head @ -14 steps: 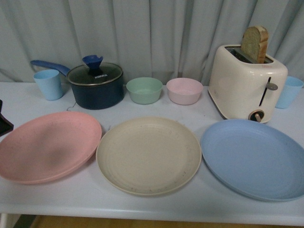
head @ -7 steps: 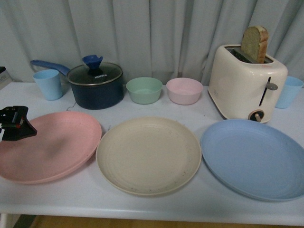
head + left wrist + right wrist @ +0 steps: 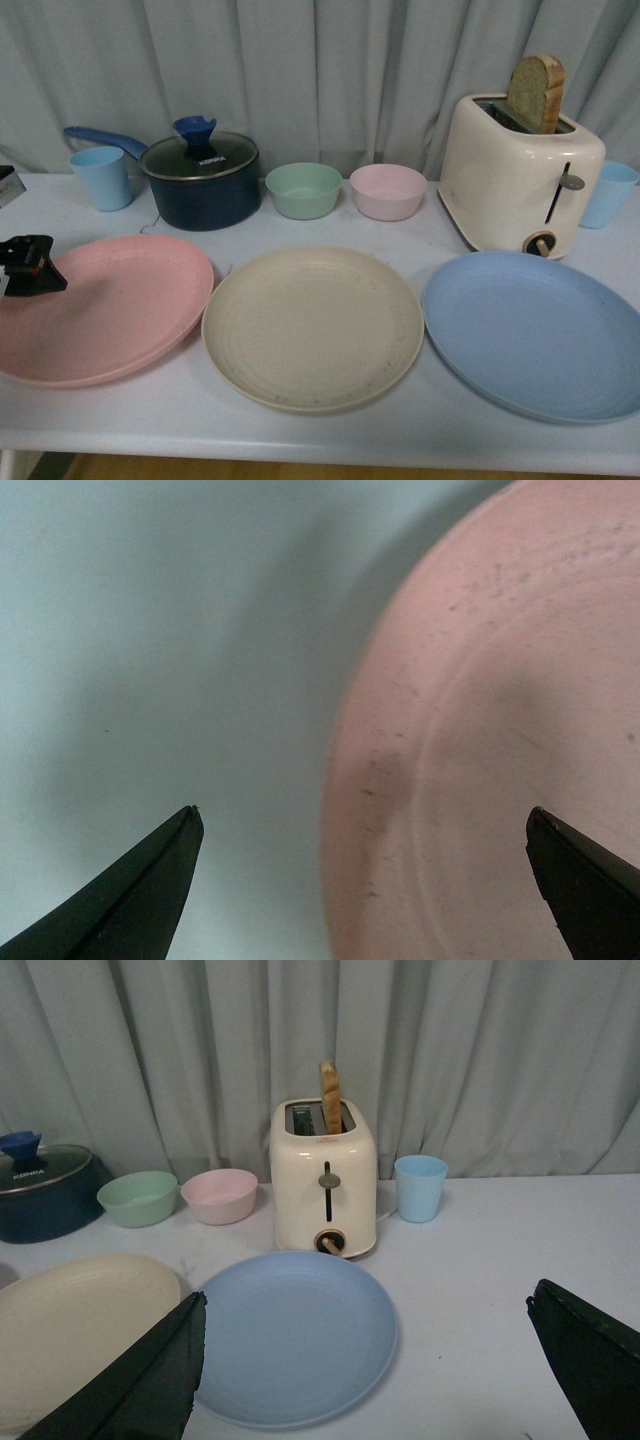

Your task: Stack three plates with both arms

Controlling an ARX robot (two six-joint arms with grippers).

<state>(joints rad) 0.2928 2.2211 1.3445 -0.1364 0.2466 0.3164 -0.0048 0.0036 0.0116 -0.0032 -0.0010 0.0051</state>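
Note:
Three plates lie side by side on the white table (image 3: 330, 425): the pink plate (image 3: 110, 310) at left, the beige plate (image 3: 313, 326) in the middle, the blue plate (image 3: 540, 332) at right. My left gripper (image 3: 25, 268) hovers over the pink plate's left rim, open. In the left wrist view its jaws straddle the rim of the pink plate (image 3: 500, 740), one finger over bare table. My right gripper (image 3: 365, 1360) is open and out of the front view. It looks nearly level from the front at the blue plate (image 3: 290, 1335) and the beige plate (image 3: 75, 1325).
At the back stand a light blue cup (image 3: 102, 177), a dark lidded pot (image 3: 200, 180), a green bowl (image 3: 304, 190), a pink bowl (image 3: 388, 191), a cream toaster (image 3: 520, 175) holding bread, and another blue cup (image 3: 608, 193). A curtain hangs behind.
My left gripper came in from the left edge over the pink plate's rim, then drew back slightly left and lower. The plates have not moved.

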